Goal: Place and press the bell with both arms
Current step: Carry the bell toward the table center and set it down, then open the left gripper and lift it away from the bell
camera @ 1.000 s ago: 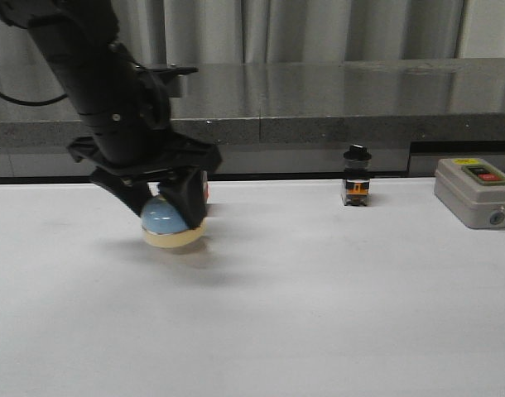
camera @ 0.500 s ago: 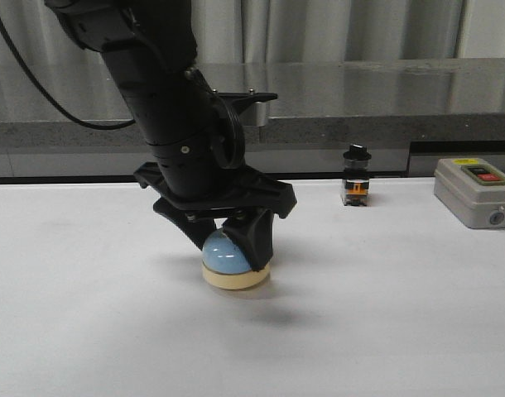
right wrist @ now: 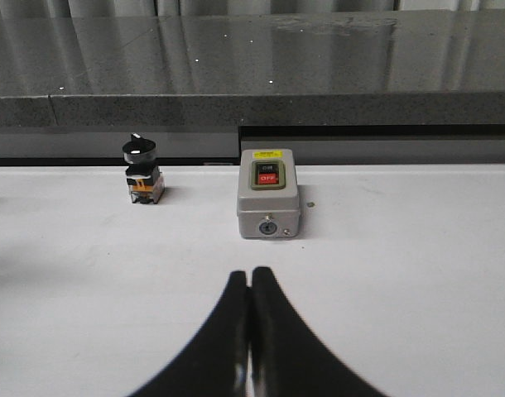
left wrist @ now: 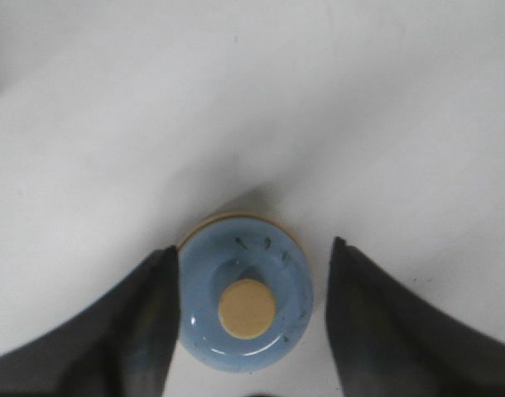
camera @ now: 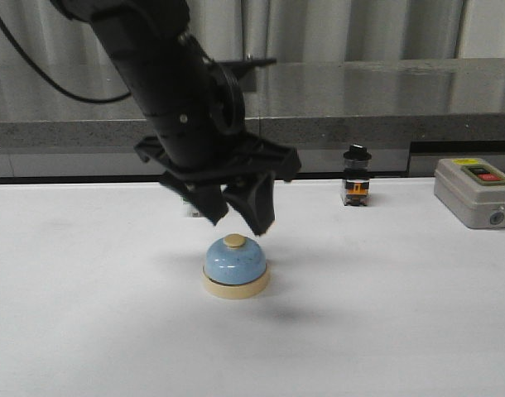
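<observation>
White counter [camera: 385, 331] runs wide under me, with a dark stone ledge and grey curtain behind it. My left arm [camera: 165, 91] is the biggest thing over it, reaching down from eleven o'clock. Its fingers [camera: 240, 217] hang spread wide and hold nothing, one on each side of the bell [camera: 235, 266] and just above it, not touching. The bell sits upright on the counter near the middle, cream button on top. Off at three o'clock stands the grey box [camera: 476, 192] with red and black buttons, and between it and the bell, at about one o'clock, a small black-knobbed switch [camera: 356, 175]. My right fingers [right wrist: 251, 331] are pressed together, empty, pointing toward that grey box. I judge the placing done; next comes the press, calling for a straight push down onto the button.
</observation>
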